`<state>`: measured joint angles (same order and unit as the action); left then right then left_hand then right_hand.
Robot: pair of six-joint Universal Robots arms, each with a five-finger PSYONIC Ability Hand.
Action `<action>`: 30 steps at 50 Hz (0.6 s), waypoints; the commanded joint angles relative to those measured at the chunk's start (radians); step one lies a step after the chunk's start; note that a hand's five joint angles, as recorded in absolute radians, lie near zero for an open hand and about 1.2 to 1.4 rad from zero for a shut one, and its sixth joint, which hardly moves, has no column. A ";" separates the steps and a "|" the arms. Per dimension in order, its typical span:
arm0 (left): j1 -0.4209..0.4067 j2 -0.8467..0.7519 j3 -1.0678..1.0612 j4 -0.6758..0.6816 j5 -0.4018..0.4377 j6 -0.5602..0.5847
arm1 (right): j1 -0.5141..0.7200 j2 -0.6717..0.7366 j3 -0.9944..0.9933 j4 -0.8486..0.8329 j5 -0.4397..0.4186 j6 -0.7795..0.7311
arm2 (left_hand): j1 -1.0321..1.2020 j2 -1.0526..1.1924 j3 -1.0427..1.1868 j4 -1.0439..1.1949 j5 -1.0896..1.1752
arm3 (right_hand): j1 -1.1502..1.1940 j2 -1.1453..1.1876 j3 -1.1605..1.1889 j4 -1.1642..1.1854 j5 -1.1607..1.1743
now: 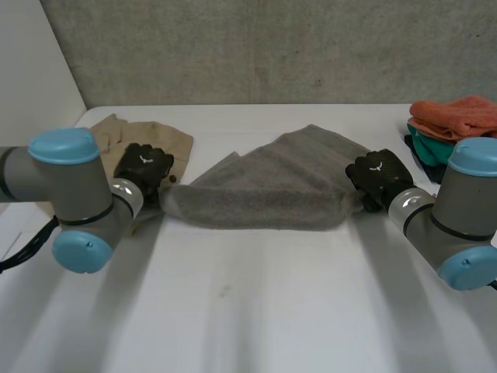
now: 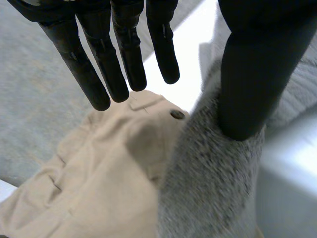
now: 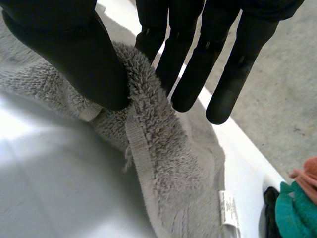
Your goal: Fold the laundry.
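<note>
A grey towel (image 1: 264, 186) lies folded across the middle of the white table (image 1: 248, 311). My left hand (image 1: 144, 167) is at its left end. In the left wrist view the fingers (image 2: 104, 64) are straight and spread above a beige garment, while the thumb (image 2: 252, 74) rests its tip on the towel's (image 2: 213, 173) corner. At the towel's right end sits my right hand (image 1: 377, 175). There the thumb (image 3: 74, 49) and fingers (image 3: 188, 74) pinch a raised fold of the towel's (image 3: 163, 163) edge between them.
A beige garment (image 1: 147, 136) with a button (image 2: 177, 114) lies behind and under my left hand, touching the towel's corner. An orange cloth (image 1: 458, 115) on a teal one (image 1: 425, 148) sits at the far right. A white label (image 3: 228, 206) shows on the towel's hem.
</note>
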<state>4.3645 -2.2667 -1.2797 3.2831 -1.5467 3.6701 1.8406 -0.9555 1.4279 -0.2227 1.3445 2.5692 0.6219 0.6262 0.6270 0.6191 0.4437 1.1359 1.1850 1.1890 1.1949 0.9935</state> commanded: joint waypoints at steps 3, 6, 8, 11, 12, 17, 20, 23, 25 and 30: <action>0.004 -0.068 0.072 -0.091 0.004 0.082 | 0.005 -0.005 -0.006 -0.020 0.021 0.022 | 0.773 0.768 0.768 0.775 0.776 | 0.260 0.211 0.207 0.201 0.228; 0.004 -0.001 0.068 -0.111 0.002 0.059 | 0.008 -0.019 0.000 -0.015 0.035 0.022 | 0.774 0.770 0.769 0.777 0.778 | 0.260 0.211 0.207 0.201 0.228; 0.000 0.079 0.039 -0.125 0.013 0.013 | 0.014 -0.060 0.003 -0.010 0.045 0.019 | 0.774 0.770 0.769 0.777 0.778 | 0.260 0.211 0.207 0.201 0.228; -0.008 0.186 -0.001 -0.126 0.036 -0.057 | 0.014 -0.127 0.003 0.006 0.053 0.012 | 0.774 0.770 0.769 0.777 0.778 | 0.260 0.211 0.207 0.201 0.228; -0.010 0.266 -0.027 -0.128 0.054 -0.102 | 0.012 -0.178 0.003 0.028 0.050 0.006 | 0.774 0.770 0.769 0.777 0.778 | 0.260 0.211 0.207 0.201 0.228; -0.011 0.505 -0.070 -0.134 0.099 -0.226 | -0.001 -0.342 -0.023 0.109 0.041 0.005 | 0.774 0.770 0.769 0.777 0.778 | 0.260 0.211 0.207 0.201 0.228; -0.007 0.617 -0.061 -0.151 0.112 -0.275 | -0.008 -0.425 -0.069 0.163 0.025 0.019 | 0.774 0.770 0.769 0.777 0.778 | 0.260 0.211 0.207 0.201 0.228; 0.003 0.655 -0.020 -0.189 0.109 -0.289 | -0.006 -0.470 -0.130 0.226 0.012 0.032 | 0.774 0.770 0.769 0.777 0.778 | 0.260 0.211 0.207 0.201 0.228; 0.013 0.638 0.023 -0.221 0.105 -0.286 | -0.004 -0.464 -0.185 0.264 0.007 0.043 | 0.774 0.770 0.769 0.777 0.778 | 0.260 0.211 0.207 0.201 0.228; 0.035 0.517 0.108 -0.278 0.097 -0.283 | 0.020 -0.381 -0.270 0.302 0.018 0.045 | 0.774 0.770 0.769 0.777 0.778 | 0.260 0.211 0.207 0.201 0.228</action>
<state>4.3747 -1.6272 -1.2755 3.0736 -1.4382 3.3758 1.8364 -1.4142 1.2668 0.0221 1.3575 2.6051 1.1678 1.1956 1.1901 1.1977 0.9773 1.1359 1.1850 1.1905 1.1977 0.9981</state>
